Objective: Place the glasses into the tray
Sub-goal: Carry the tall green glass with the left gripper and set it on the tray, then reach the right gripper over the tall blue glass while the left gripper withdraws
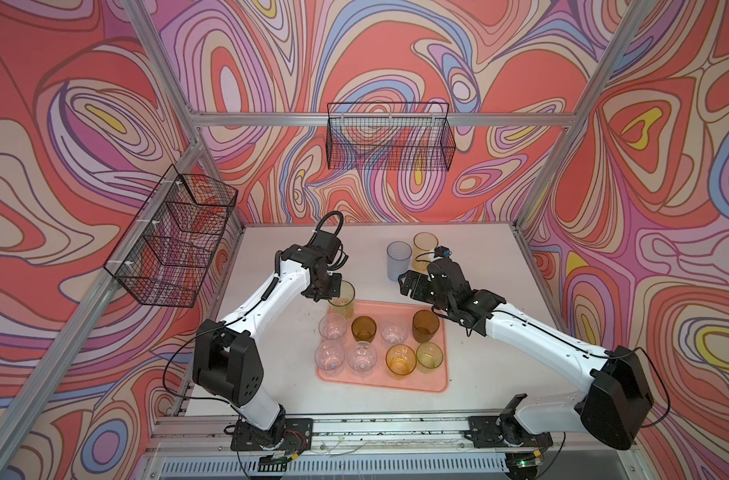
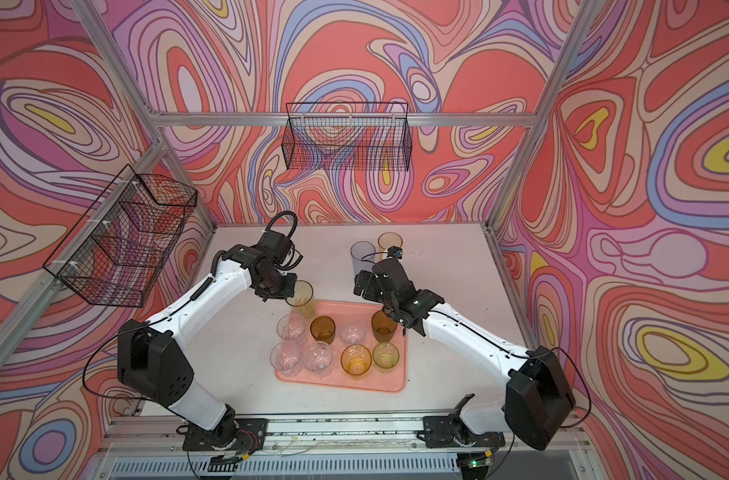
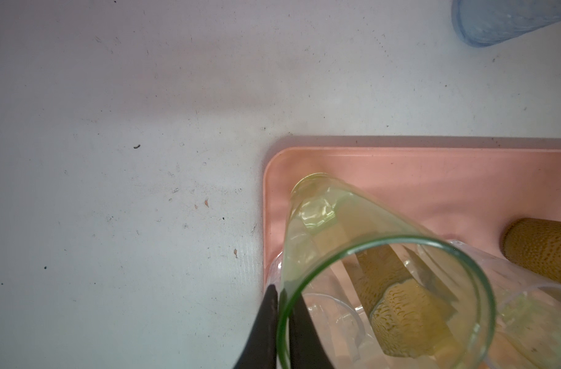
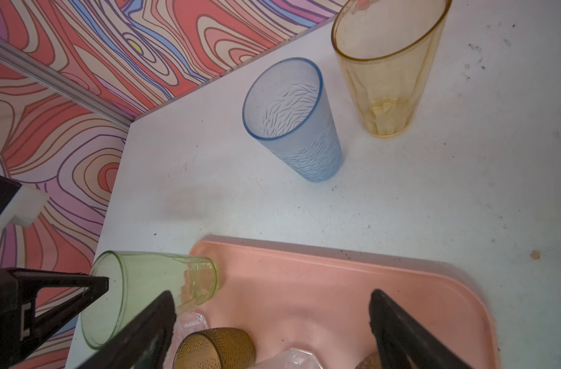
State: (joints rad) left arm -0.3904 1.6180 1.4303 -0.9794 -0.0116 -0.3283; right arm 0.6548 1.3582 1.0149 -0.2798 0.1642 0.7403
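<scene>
At the far-left corner of the tray (image 1: pixel 383 309): left gripper (image 3: pixel 282 297), fingers nearly together, one inside and one outside the rim of the tall yellow glass (image 1: pixel 341 300). Cannot tell whether they press the wall. The glass's base sits inside that corner.

Crowding it on the near side is a clear faceted glass (image 1: pixel 332 326), just beside it, with a short amber glass (image 1: pixel 363 328) next along. In all, eight short glasses stand in the tray in two rows of four. The far strip is otherwise bare.

Above the tray's far edge: right gripper (image 4: pixel 271 294), fingers spread wide, nothing between them.

Just beyond it on the bench (image 1: pixel 292 365), outside the tray, the blue-grey glass (image 1: pixel 398 259) and orange glass (image 1: pixel 425 250) stand side by side.

Black wire baskets hang on the left wall (image 1: pixel 171 237) and the back wall (image 1: pixel 389 137).
</scene>
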